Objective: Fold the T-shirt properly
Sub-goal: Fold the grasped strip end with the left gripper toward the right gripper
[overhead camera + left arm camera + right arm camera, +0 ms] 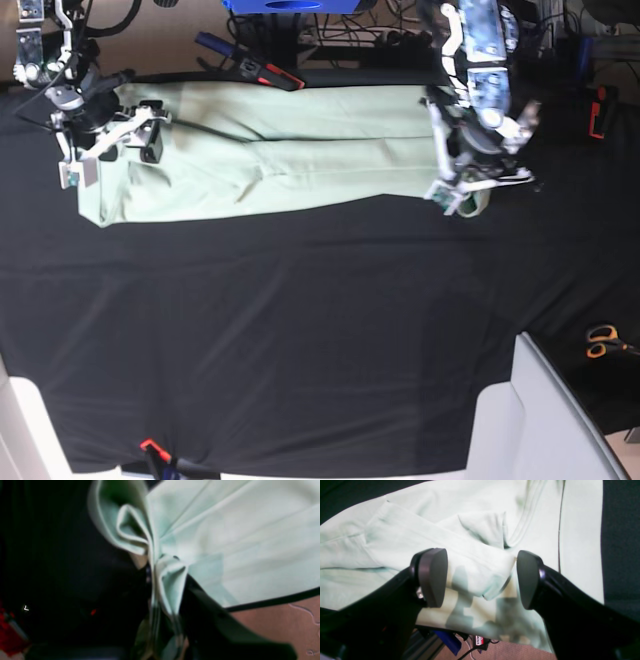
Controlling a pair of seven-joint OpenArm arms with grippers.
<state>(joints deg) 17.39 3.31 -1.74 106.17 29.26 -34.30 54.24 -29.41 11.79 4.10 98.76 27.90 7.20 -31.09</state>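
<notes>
The pale mint-green T-shirt (280,150) lies as a long folded strip along the far side of the black table cloth (300,320). My left gripper (462,195) is at the strip's right end. In the left wrist view it (170,585) is shut on a bunched fold of the T-shirt (237,542), which is lifted there. My right gripper (140,130) is over the strip's left end. In the right wrist view it (480,580) stands open, its pads (432,577) either side of a folded corner of the T-shirt (480,562), not closed on it.
Orange-handled scissors (601,340) lie at the right edge of the table. A pale grey box (545,420) sits at the near right corner. Red clamps (272,74) hold the cloth at the far edge, and cables and a blue clamp (447,638) hang past it.
</notes>
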